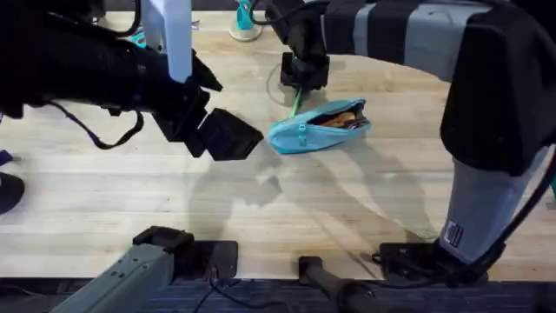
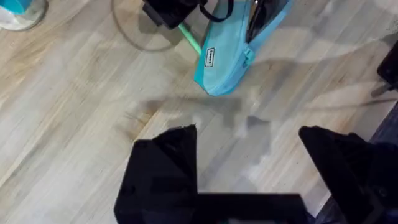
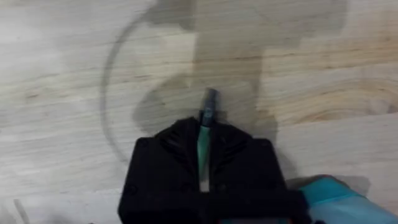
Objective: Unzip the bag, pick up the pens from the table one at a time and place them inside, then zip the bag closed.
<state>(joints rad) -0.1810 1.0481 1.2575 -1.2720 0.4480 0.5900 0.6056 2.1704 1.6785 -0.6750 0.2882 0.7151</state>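
Observation:
The light blue bag (image 1: 304,132) lies unzipped on the table (image 1: 130,200), with something orange (image 1: 345,117) showing inside its opening. Just behind the bag, my right gripper (image 1: 303,80) is shut on the green pen (image 1: 297,101), which slants down toward the bag's back edge. In the right wrist view the green pen (image 3: 203,140) runs between the shut fingers (image 3: 233,149), its dark tip sticking out over the wood. My left gripper (image 1: 233,136) hovers open to the left of the bag (image 2: 224,56). Its black fingers (image 2: 165,162) stand wide apart with nothing between them.
A teal and white object (image 1: 245,22) stands at the table's far edge behind the right gripper. The left arm (image 1: 87,65) hangs dark and large over the table's left part. Bare wood lies in front of the bag.

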